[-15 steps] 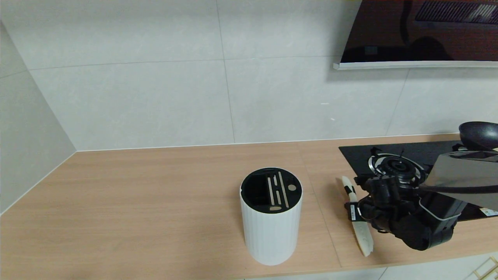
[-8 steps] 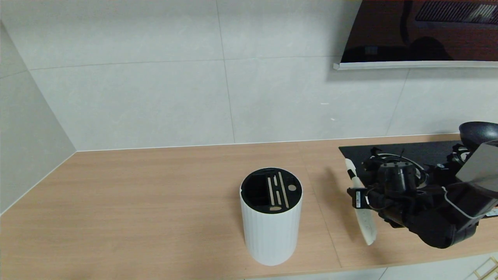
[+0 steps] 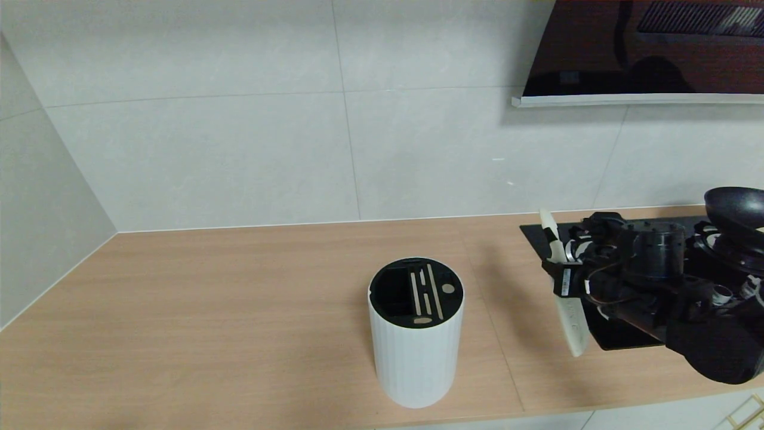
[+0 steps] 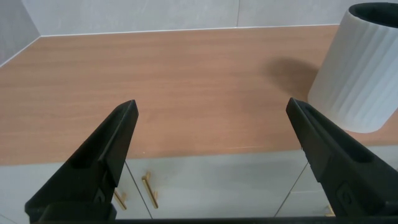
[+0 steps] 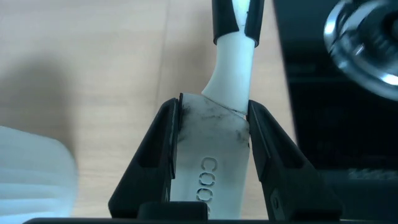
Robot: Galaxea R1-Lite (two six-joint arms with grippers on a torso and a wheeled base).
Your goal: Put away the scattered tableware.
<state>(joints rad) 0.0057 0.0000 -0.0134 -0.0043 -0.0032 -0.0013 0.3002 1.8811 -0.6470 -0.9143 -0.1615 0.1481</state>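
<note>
White knife: risen off the counter's right end, now in the air.
Right gripper: fingers clamp its blade.
Left gripper: fingers wide, empty.
Your next, likely: a holder slot.

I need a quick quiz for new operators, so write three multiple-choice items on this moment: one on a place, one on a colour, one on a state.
1. Where does the white holder stand?
A. On the stove
B. On the wooden counter
C. In a sink

2. What colour is the holder's slotted top?
A. Black
B. Red
C. Green

3. What state is the right gripper in?
A. Open and empty
B. Shut on the knife
C. Shut on a pan

Answers:
1 B: the holder's base rests on the wood, to the left of the stove.
2 A: the head view shows a black top with pale slots.
3 B: the right wrist view shows both fingers pressed against the white knife's sides.
</note>
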